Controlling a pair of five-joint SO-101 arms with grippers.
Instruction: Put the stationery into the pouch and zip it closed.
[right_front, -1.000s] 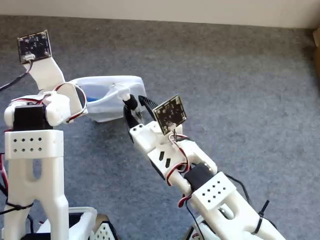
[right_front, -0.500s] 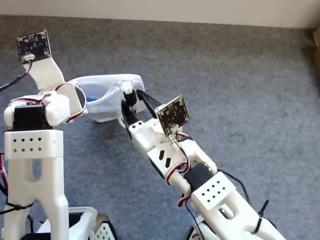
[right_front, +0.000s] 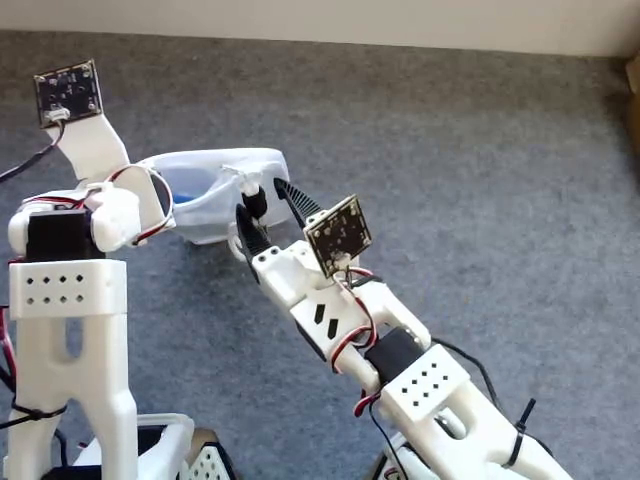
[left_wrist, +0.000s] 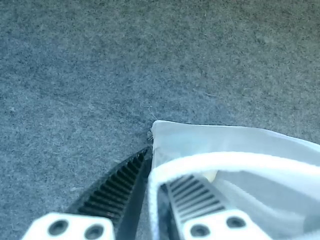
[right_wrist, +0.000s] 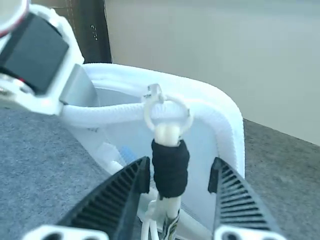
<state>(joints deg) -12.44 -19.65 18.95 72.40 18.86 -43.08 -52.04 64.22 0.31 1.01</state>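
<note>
Pouch (right_front: 210, 218) lies left of centre on the grey mat (right_front: 480, 150), mouth gaping, zip not run. Something blue and white sits inside; I cannot tell which stationery it is.

Left gripper (left_wrist: 155, 172): clenched on the pouch's left end, one ribbed finger outside the wall and one inside, rim pinched between them.

Right gripper (right_wrist: 180, 165): at the pouch's right end, released. Its two fingers flank the black-wrapped zipper pull (right_wrist: 170, 167). One finger is just beside the wrap or touching it, the other stands apart. Nothing is grasped yet.

Step in hand, as I judge it: take the pull and draw the zip leftward.

Risks from here:
- The pull is off-centre between the fingers. On closing, the nearer finger may push it aside before the other arrives, and it could swing on its ring and slip out.
- The wrap looks rounded, so a pinch near its end may roll off once the drag starts.
- The pouch is soft and anchored at one end only. If the left hold slides off the thin rim, the whole pouch will follow the right arm and the slider won't travel.
- The rim bulges wide, so the slider could jam on the curve or catch fabric, or contents if they ride up.
</note>
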